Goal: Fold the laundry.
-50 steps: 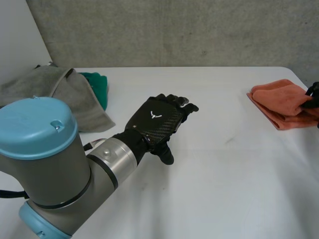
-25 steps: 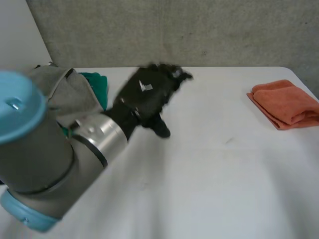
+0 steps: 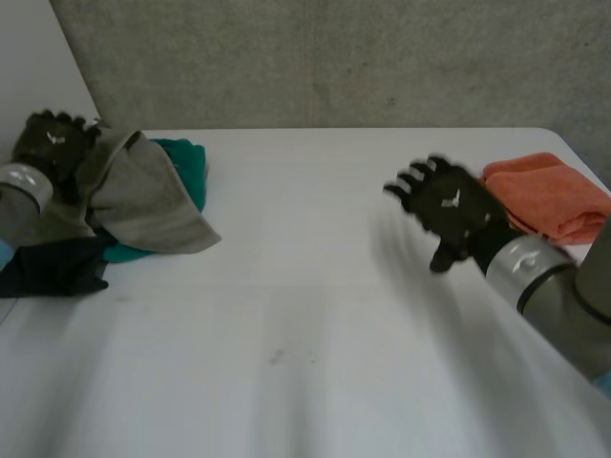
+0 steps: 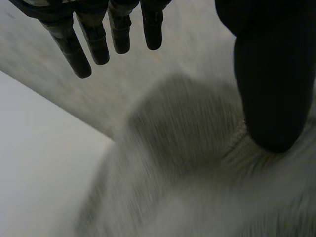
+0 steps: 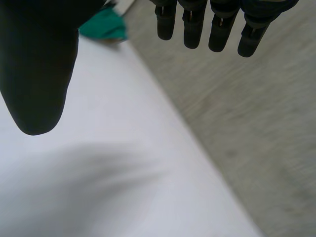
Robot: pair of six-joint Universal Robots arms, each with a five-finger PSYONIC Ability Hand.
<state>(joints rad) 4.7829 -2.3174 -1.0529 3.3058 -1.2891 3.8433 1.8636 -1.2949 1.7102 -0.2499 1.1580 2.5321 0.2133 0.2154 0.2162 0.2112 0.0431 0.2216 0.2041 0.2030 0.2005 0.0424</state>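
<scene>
A rumpled grey towel [image 3: 143, 196] at the table's [image 3: 315, 334] left is hiding most of a teal cloth [image 3: 188, 164]. The left hand [image 3: 52, 143] is hanging over it, fingers straight. The right hand [image 3: 449, 205] is hovering splayed near a folded orange towel [image 3: 549, 196].

At upper left of the head view, the grey towel [image 3: 143, 196] is soft, matt cloth (fuzzy up close in the left wrist view). The orange towel [image 3: 549, 196] looks plush, the table [image 3: 305, 315] smooth matt white, the wall [image 3: 334, 57] rough concrete.
</scene>
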